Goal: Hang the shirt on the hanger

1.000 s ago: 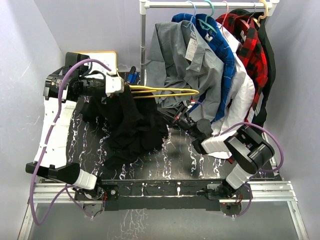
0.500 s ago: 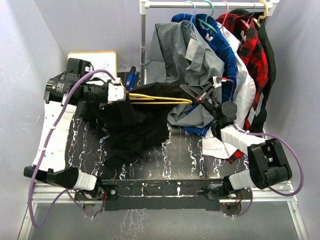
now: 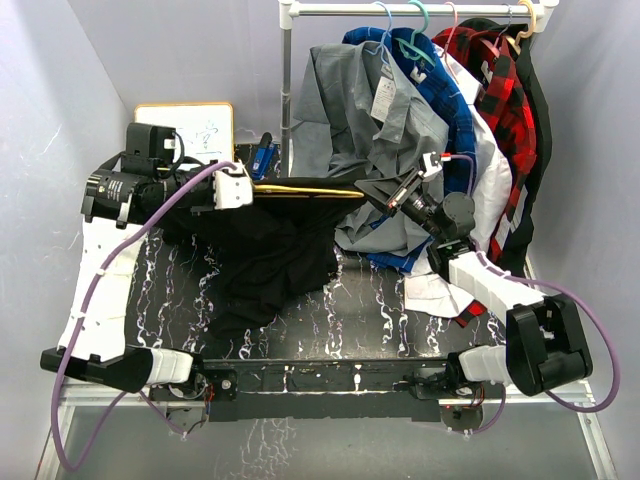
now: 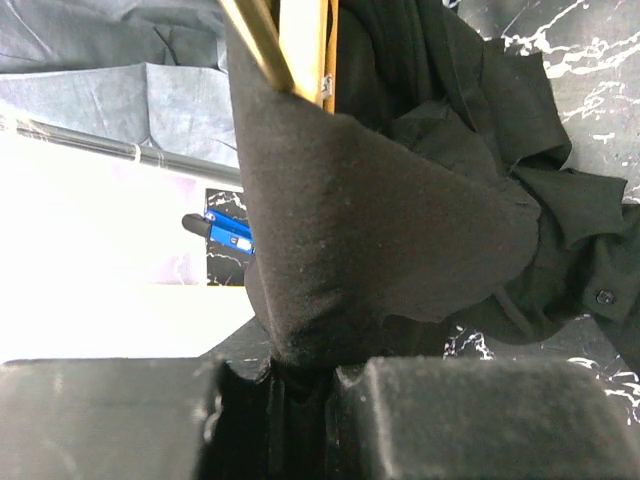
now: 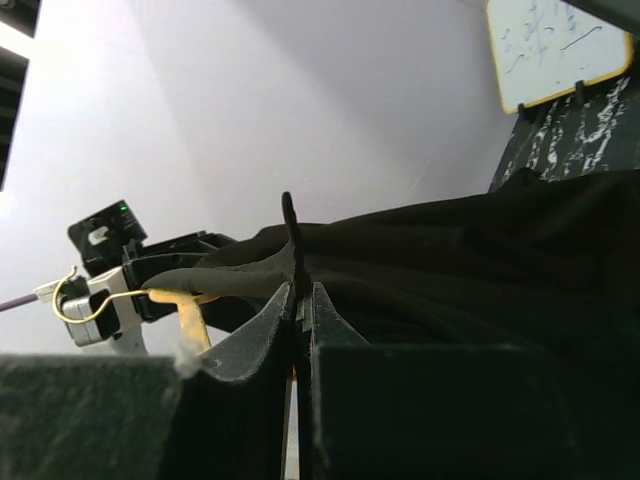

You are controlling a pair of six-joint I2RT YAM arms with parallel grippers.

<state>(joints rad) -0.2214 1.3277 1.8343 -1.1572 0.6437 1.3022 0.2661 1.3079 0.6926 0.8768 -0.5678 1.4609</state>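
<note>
Two tools pinch the shirt (image 3: 270, 250) and hold it stretched above the surface (image 3: 370, 310): L tool (image 3: 232, 187) is pressed onto a bunched fold at the shirt's left end, and R tool (image 3: 385, 197) is nipped tight on a thin ridge of black fabric at the right end. Hanger (image 3: 300, 189) runs approx. level along the shirt's top edge betw. the tools, w/ its hook by the L tool; in the L wrist view its yellow bars go in under the cloth. Shirt's lower part sags onto the surface, just left of the grey shirt (image 3: 350, 120) on the rack (image 3: 400, 9).
</note>
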